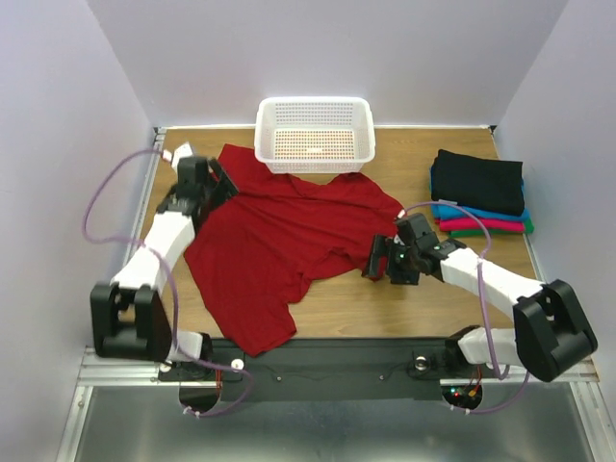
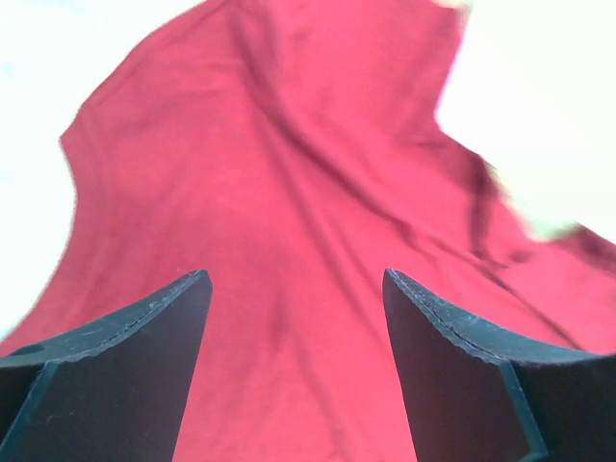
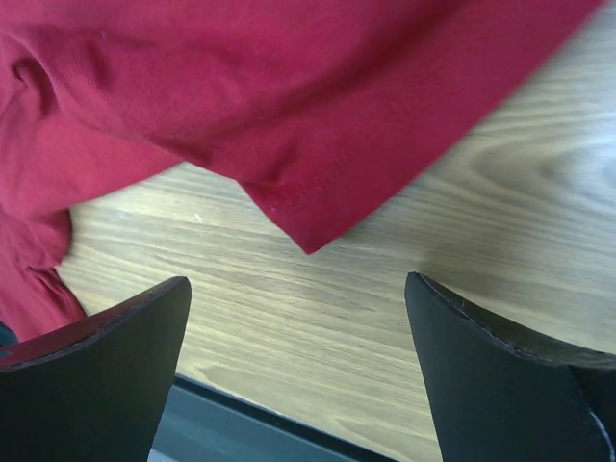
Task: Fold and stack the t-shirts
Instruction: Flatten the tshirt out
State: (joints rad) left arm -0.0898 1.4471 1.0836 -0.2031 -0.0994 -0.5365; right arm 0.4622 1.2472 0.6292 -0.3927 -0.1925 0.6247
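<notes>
A dark red t-shirt [image 1: 289, 241] is seen spread out, rumpled and unfolded, across the middle of a wooden tabletop [image 1: 385, 308], which is enclosed on three sides by plain pale walls [image 1: 87, 87]. A white perforated basket [image 1: 315, 135] is placed at the far edge of the surface, and the shirt's far edge reaches the basket's near side. At the right far corner, a stack of folded t-shirts [image 1: 479, 192] is set apart from the red one, with black on top and blue, magenta and green beneath. The near edge of the table is bounded by a black rail [image 1: 337, 351], below which a sheet of grey metal [image 1: 318, 423] is visible. The left gripper [image 1: 217, 183] is held over the shirt's left side; in its wrist view [image 2: 296, 366] the jaws are spread wide with only red cloth beyond them and nothing clasped. The right gripper [image 1: 377, 260] is poised at the shirt's right edge; in its wrist view [image 3: 298, 375] the jaws are likewise parted wide and empty over bare wood grain, just short of a pointed corner of the hem.
</notes>
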